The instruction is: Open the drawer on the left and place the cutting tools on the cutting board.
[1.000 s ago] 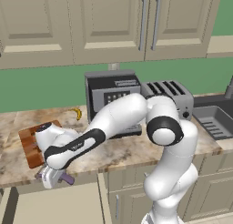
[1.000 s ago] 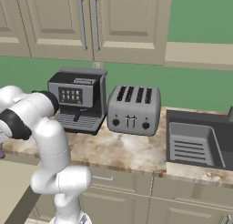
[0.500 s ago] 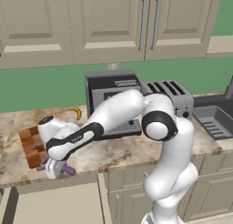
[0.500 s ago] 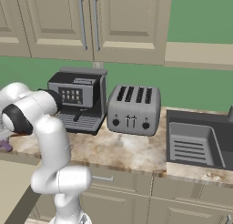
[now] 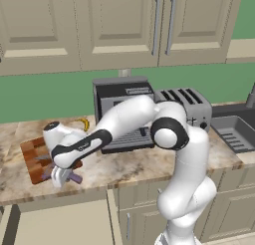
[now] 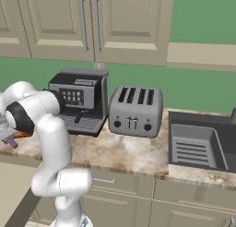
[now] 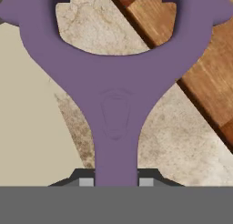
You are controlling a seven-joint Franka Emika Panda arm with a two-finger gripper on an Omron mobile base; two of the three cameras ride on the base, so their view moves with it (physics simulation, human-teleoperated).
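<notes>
Gripper (image 5: pixel 61 178) risen to counter edge, clamped on purple cutting tool (image 7: pixel 116 86), beside cutting board (image 5: pixel 37 158)

Both base views look forward and down from behind the arm, sharing the coffee machine (image 5: pixel 122 114) and toaster (image 6: pixel 136 110), while the hand view sits close above the marble counter (image 7: pixel 177 141).
</notes>
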